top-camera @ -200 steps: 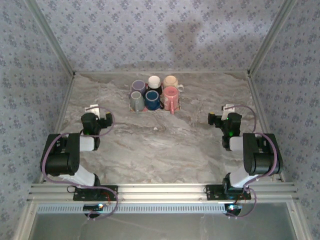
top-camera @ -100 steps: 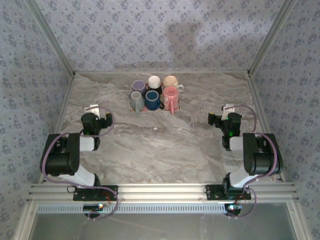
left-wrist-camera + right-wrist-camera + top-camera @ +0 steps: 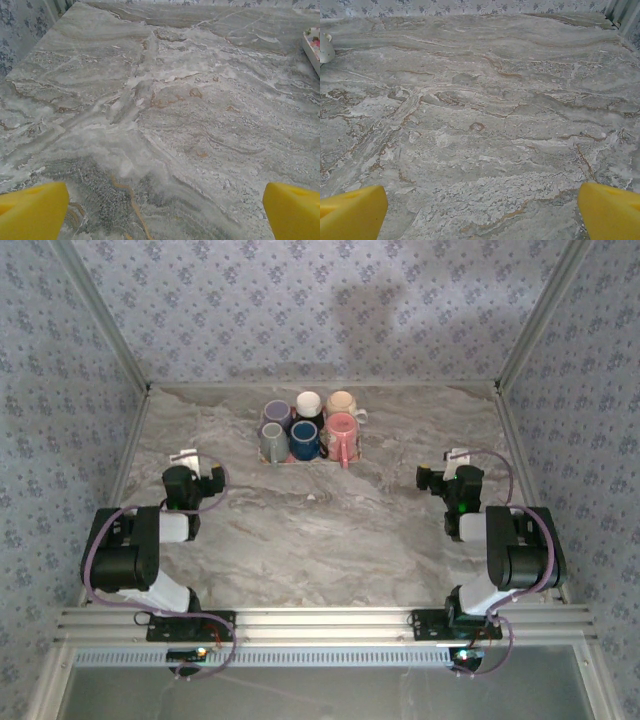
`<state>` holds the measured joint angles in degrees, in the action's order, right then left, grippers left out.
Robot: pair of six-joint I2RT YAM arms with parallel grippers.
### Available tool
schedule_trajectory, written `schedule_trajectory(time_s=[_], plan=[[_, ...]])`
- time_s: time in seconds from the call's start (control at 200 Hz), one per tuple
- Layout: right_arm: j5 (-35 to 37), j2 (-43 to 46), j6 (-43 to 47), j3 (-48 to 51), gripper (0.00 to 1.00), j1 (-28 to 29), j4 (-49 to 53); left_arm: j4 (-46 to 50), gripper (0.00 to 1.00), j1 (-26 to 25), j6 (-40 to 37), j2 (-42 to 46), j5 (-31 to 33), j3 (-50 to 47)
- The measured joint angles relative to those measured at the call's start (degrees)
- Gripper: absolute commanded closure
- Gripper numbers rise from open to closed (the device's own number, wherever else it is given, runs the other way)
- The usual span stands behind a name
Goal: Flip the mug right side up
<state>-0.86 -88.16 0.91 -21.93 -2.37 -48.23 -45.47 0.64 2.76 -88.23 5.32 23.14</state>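
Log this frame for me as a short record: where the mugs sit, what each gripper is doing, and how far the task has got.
mugs: six, in two rows of three, at the far middle of the table
upside-down mug: too small to tell which
left gripper: open, over bare marble, holding nothing
right gripper: open, over bare marble, holding nothing
contact: neither gripper touches a mug
task state: no mug grasped yet
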Motion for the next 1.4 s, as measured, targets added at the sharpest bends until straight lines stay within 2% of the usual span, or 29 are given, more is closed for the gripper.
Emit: schedule_trajectory(time_s=[0.22,0.345,0.49,0.63,0.794,0.939,1.024,1.124,1.229,1.304,1.404], plan=[[0.9,8.2,1.1,-2.0,0.00,1.5,9.8,6.1,0.00,-0.5,-0.4,7.2,0.9,0.6],[3.2,16.8,2.1,-3.3,0.00,6.4,14.8,10.7,0.00,-3.1,-2.3,14.6,2.4,1.4],[6.3,25.2,0.8,-6.6,0.00,13.4,23.9,18.8,0.01,-8.6,-4.1,25.7,3.9,4.8],[9.2,33.4,-1.0,-9.8,0.00,24.5,32.0,27.5,0.01,-17.6,-5.6,37.5,4.5,7.6],[9.7,37.7,-2.1,-18.5,0.00,38.5,44.4,40.0,0.00,-32.5,-5.5,48.2,5.0,9.2],[11.7,35.3,-2.2,-28.6,0.00,49.0,55.8,55.3,0.00,-46.4,0.9,44.6,13.0,18.5],[15.2,34.8,-4.2,-32.8,0.00,52.5,62.6,63.3,0.01,-50.5,6.9,40.0,17.2,25.2],[18.4,34.4,-8.4,-38.0,0.00,52.6,71.6,72.3,0.01,-51.9,15.2,37.8,21.3,30.4],[19.1,33.0,-16.0,-46.9,0.00,49.3,83.4,82.9,0.00,-50.8,25.1,37.9,25.1,35.7],[18.4,34.6,-20.7,-49.1,0.00,44.0,86.9,90.1,0.00,-47.6,33.0,38.4,27.1,38.5],[12.8,39.9,-26.6,-44.1,0.00,33.0,87.2,94.1,0.01,-40.7,37.4,41.4,24.1,37.6]])
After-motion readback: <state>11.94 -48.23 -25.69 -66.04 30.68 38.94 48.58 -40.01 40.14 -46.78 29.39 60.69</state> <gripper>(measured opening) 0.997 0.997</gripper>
